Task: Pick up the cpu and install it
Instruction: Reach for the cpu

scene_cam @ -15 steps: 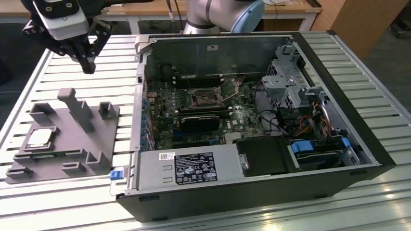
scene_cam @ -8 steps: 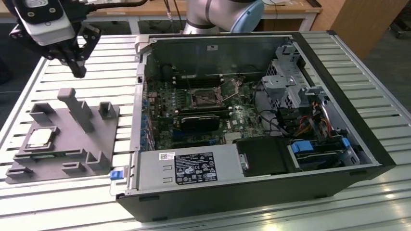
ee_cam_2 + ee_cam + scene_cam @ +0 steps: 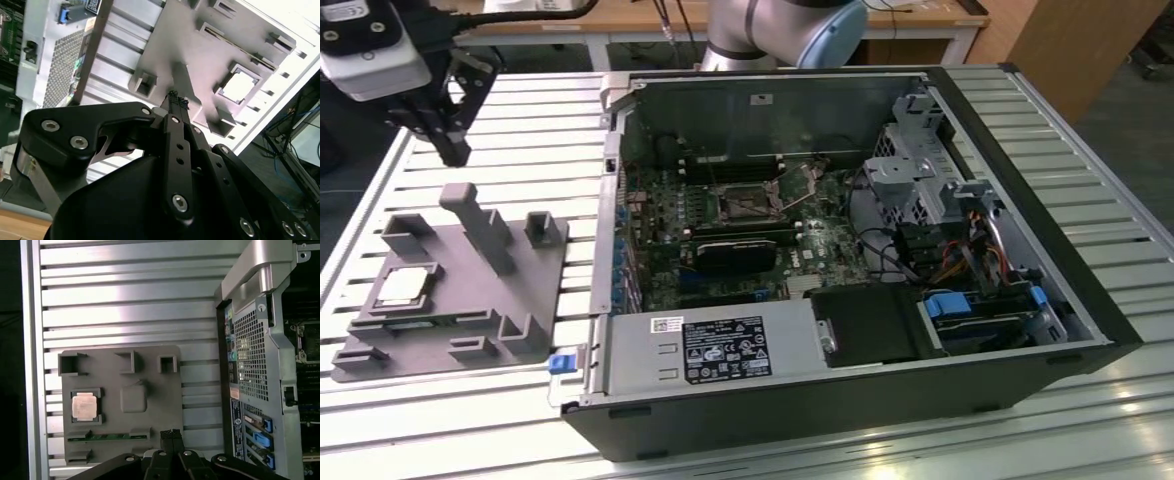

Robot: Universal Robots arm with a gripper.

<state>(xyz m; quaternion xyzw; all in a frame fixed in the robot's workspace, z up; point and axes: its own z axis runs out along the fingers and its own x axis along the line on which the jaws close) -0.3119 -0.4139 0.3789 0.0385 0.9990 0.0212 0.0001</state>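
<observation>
- the table [image 3: 494, 120] is all ribbed aluminium slats, pretty shiny; light glares off the ridges in both wrist views
- a grey plastic tray [image 3: 460, 262] with upright posts lies flat on the slats at the exterior view's left; just beside it stands the open computer case [image 3: 854, 415], side panel off, guts showing
- the cpu [image 3: 403, 286] sits in a square recess of that tray, silver top up; you can spot it in both wrist views too [image 3: 83, 406] [image 3: 239, 86]; nothing's touching it
- the gripper [image 3: 454, 155] hangs in the air over the slats at the tray's far end, apart from the cpu; the fingers are pinched together with nothing between them, clearest in the second wrist view [image 3: 175, 100], and the first wrist view [image 3: 171, 433] shows the same
- inside the case, the dark metal-framed socket [image 3: 750, 203] sits on the green board
- room-wise: a wooden-topped bench [image 3: 907, 15] on a white frame runs behind the table; the arm's grey and blue joint [image 3: 787, 30] rises at the far edge; there's dark floor past the table's corner, and some cables [image 3: 295, 125] trail down off the side
</observation>
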